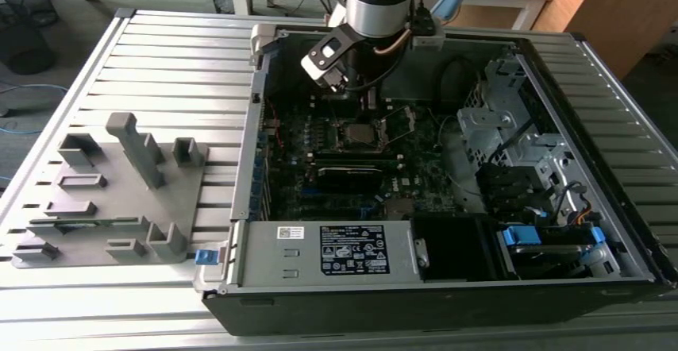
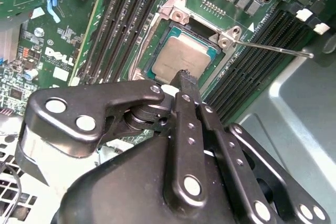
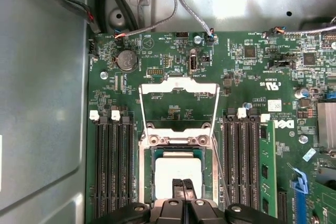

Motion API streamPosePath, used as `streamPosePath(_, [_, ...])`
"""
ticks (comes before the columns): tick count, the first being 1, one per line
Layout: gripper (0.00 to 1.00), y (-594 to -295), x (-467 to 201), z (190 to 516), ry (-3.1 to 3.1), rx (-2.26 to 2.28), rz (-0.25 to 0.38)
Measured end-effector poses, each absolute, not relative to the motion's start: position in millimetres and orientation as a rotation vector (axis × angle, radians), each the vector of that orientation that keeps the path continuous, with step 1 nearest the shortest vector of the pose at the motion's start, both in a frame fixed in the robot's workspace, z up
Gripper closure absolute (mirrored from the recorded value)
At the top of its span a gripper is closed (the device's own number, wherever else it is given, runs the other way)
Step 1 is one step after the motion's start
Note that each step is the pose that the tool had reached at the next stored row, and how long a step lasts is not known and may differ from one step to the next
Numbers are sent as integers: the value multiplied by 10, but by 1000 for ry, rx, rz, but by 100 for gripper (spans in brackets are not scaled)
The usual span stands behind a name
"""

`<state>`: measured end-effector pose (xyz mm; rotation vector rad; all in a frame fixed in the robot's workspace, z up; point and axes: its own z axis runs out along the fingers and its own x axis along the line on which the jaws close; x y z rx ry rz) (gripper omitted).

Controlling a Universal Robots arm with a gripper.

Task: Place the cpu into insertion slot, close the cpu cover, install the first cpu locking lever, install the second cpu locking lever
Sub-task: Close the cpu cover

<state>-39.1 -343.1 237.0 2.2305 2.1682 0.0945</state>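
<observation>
One cpu (image 3: pixel 170 169), one cpu cover (image 3: pixel 178 84)

Motherboard (image 3: pixel 157 56) bears white lettering (image 2: pixel 59 56); power supply box (image 1: pixel 260 262) carries a printed label (image 1: pixel 355 249).

cpu cover (image 3: pixel 179 103) open — room over cpu (image 3: pixel 178 169); RAM slots (image 3: pixel 113 166) flank.

Greens, greys and black
Silver-grey cpu (image 2: pixel 181 59); green board (image 3: pixel 157 51); silvery cover (image 3: pixel 178 85); black gripper (image 3: pixel 184 184); black memory slots (image 3: pixel 113 166); grey ribbed table (image 1: pixel 170 57).
</observation>
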Motion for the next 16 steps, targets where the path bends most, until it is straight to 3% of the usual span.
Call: streamPosePath(16, [89, -3430, -391, 2648, 2168, 2231, 95])
